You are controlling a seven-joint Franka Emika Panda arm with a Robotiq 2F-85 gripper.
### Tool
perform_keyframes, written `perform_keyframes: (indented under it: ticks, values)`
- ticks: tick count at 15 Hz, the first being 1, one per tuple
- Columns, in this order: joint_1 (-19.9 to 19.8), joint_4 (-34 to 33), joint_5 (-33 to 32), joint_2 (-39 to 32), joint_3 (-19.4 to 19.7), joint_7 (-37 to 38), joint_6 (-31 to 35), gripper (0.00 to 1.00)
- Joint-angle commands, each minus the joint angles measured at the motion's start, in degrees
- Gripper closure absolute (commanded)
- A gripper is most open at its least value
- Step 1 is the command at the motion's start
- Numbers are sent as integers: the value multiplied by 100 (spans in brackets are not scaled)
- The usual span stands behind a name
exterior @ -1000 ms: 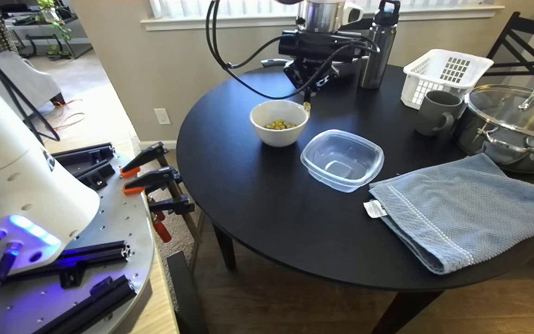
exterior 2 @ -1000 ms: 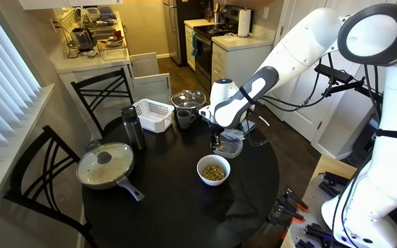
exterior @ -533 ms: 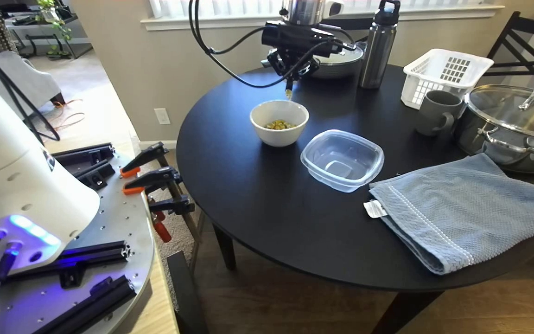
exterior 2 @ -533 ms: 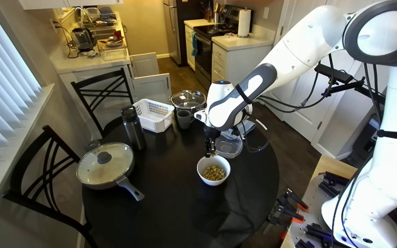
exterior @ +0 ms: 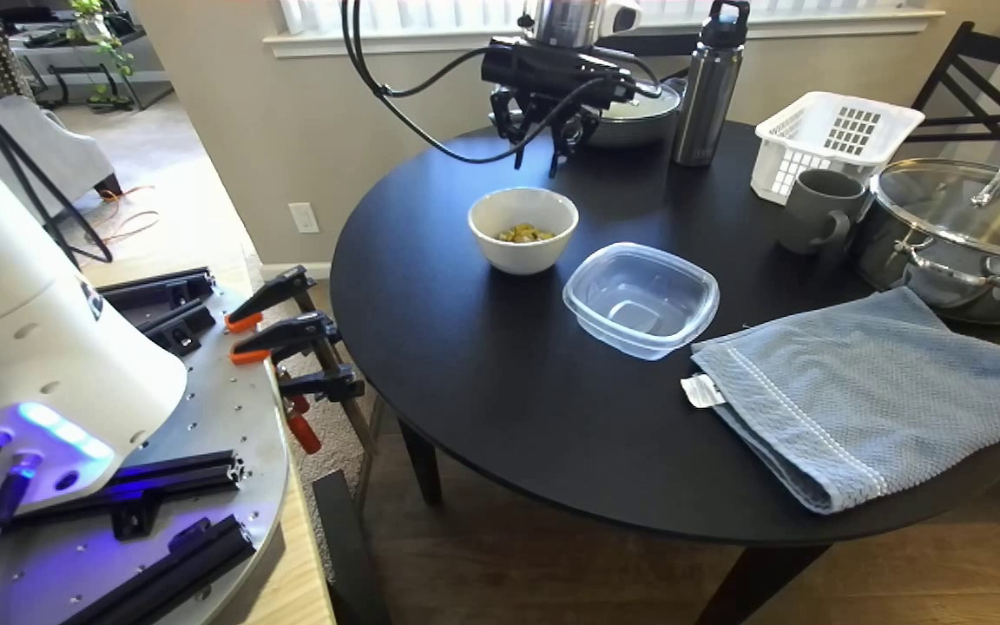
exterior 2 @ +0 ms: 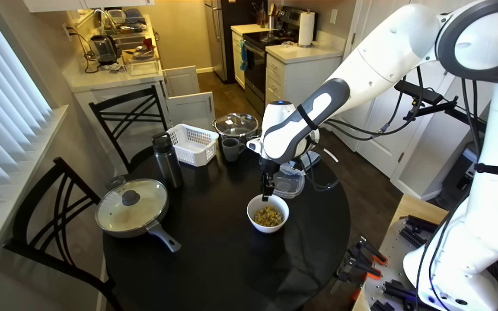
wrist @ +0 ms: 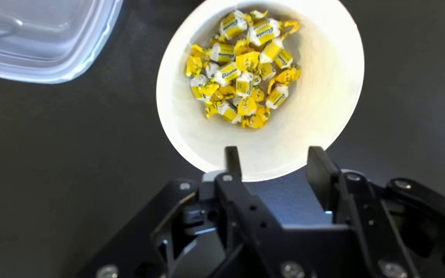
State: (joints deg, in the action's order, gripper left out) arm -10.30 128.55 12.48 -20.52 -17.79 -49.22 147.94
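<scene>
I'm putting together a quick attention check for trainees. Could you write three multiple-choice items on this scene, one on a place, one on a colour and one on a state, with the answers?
1. Where do the wrapped candies lie relative to the white bowl?
A) Underneath it
B) Inside it
C) Beside it

2. What colour is the folded towel?
A) Blue-grey
B) Red
C) Yellow

3. How does the gripper stand?
A) Shut on a candy
B) Shut, holding nothing
C) Open, holding nothing

Answers:
1: B, since the wrist view looks down on them piled within it.
2: A, since that shade shows plainly in an exterior view.
3: C, since the wrist view shows its fingers apart with nothing gripped between them.
</scene>
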Motion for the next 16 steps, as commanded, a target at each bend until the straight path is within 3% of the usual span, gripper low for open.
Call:
perform_keyframes:
  ticks: [1, 4, 16]
  values:
    - [166, 9, 93, 42, 190, -60, -23, 44]
    - [173, 75, 90, 126, 255, -58, -28, 26]
    - [182, 95, 90, 144, 257, -57, -28, 25]
